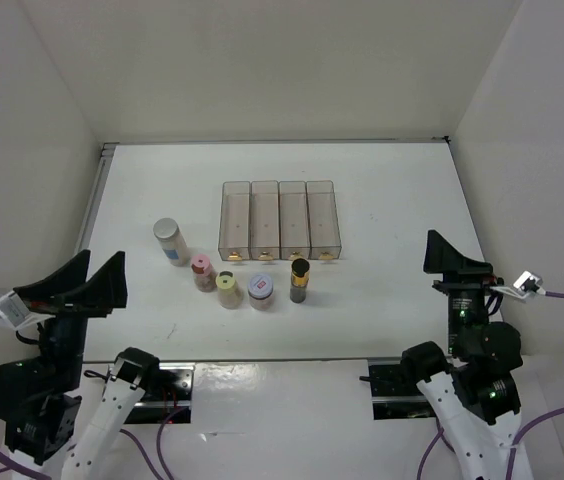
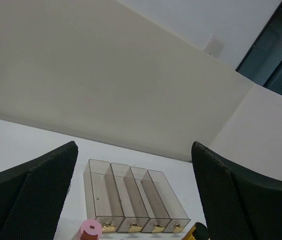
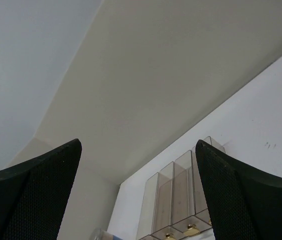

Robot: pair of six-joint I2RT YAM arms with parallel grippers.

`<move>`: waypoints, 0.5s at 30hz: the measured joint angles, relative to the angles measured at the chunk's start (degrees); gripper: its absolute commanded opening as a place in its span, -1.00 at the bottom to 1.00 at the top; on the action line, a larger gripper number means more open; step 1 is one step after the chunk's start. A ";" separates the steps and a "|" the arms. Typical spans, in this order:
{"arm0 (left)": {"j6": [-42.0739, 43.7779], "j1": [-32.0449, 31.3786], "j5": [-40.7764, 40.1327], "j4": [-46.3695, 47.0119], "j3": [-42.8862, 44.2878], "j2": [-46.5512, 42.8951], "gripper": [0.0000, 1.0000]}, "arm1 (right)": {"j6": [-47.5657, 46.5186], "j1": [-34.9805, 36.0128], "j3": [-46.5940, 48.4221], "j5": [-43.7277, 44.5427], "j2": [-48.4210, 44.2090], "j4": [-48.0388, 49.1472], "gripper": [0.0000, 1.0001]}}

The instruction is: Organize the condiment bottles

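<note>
Clear four-compartment plastic rack (image 1: 280, 220) on a white table (image 1: 392, 200). Five condiment containers stand upright outside the rack, off its near side. The tall white bottle with grey cap (image 1: 170, 241) is left of the rack's near-left corner. The pink-capped bottle (image 1: 203, 272), yellow-capped bottle (image 1: 228, 289) and squat red-rimmed jar (image 1: 260, 291) step rightward before its left half. The slim dark black-capped bottle (image 1: 300, 280) is just before the third compartment. The left gripper (image 2: 133, 147), well to the rack's near left, has its jaws wide and holds nothing. The right gripper (image 3: 137, 145), well to its near right, is likewise wide and unladen.
</note>
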 measured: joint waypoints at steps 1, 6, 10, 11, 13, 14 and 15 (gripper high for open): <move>-0.07 -0.09 -0.42 -0.02 0.00 0.00 1.00 | -0.46 0.02 -0.04 -0.66 0.00 0.79 0.97; -0.44 -0.09 -1.66 -1.01 0.63 0.00 1.00 | -2.58 0.07 -0.17 -5.07 0.00 6.01 0.97; 0.09 -0.09 -1.14 -2.82 4.70 2.91 1.00 | -4.24 0.07 2.75 -7.28 4.55 7.98 0.97; 0.31 -0.09 -0.72 -2.73 6.75 5.62 1.00 | -4.81 0.07 4.66 -8.04 7.61 8.55 0.97; 0.68 -0.09 0.09 -2.67 10.51 12.22 1.00 | -6.29 0.07 8.70 -9.75 14.03 9.35 0.97; 0.83 -0.09 0.50 -2.86 12.15 15.82 1.00 | -7.17 0.07 10.73 -10.84 17.35 9.92 0.97; 1.14 -0.09 0.81 -3.58 13.60 19.32 1.00 | -8.15 0.07 12.24 -11.87 20.20 10.47 0.97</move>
